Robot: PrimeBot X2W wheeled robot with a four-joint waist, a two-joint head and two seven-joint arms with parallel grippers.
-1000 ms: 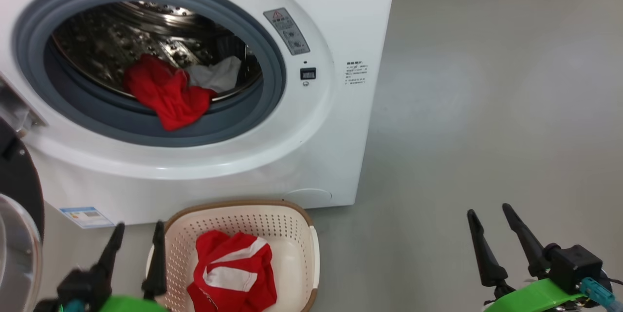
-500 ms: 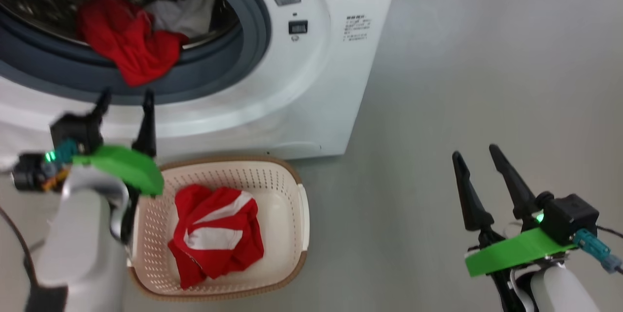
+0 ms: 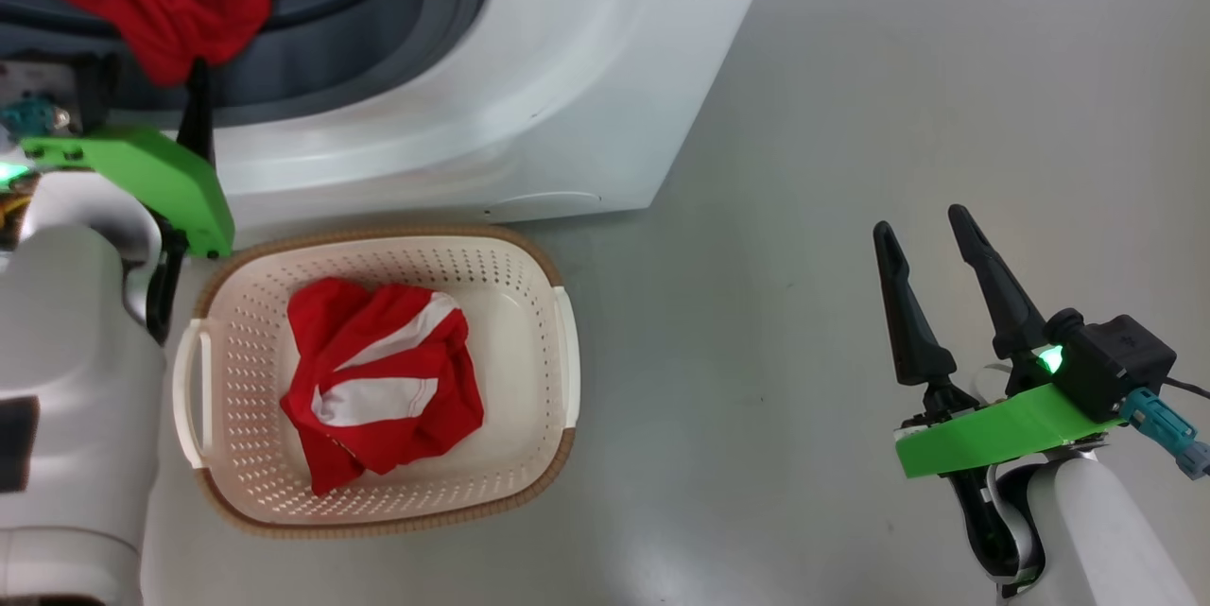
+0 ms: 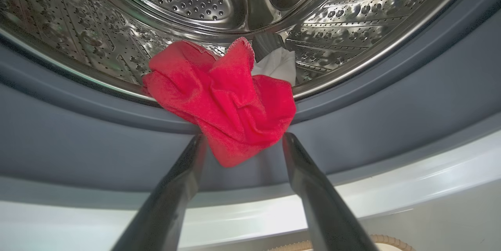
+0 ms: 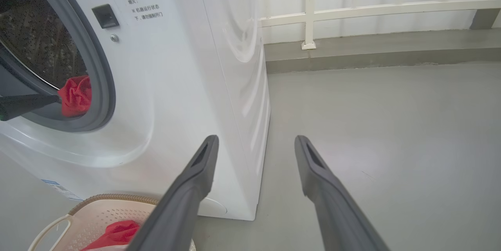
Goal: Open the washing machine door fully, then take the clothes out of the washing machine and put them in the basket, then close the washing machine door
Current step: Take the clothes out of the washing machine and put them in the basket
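Note:
The washing machine (image 3: 529,105) stands open, and its door is out of view. Red clothes (image 4: 227,102) hang from the steel drum (image 4: 188,0) over the grey gasket (image 4: 78,145), with a white piece (image 4: 278,67) behind them. My left gripper (image 4: 243,137) is open at the drum's mouth, its fingertips either side of the cloth's lower corner. In the head view the left gripper (image 3: 146,77) is just under the red clothes (image 3: 151,1). The basket (image 3: 558,341) on the floor holds a red and white garment (image 3: 378,379). My right gripper (image 3: 919,220) hovers open and empty over the floor.
Bare grey floor (image 3: 898,67) spreads to the right of the machine. A white railing (image 5: 352,8) and a low kerb run along the far side. The basket (image 5: 90,212) sits right in front of the machine's base, to the right of my left forearm (image 3: 66,379).
The head camera has tilted down. My left gripper has moved from beside the basket to the drum opening, at the hanging red cloth. The right gripper has moved a little, still open.

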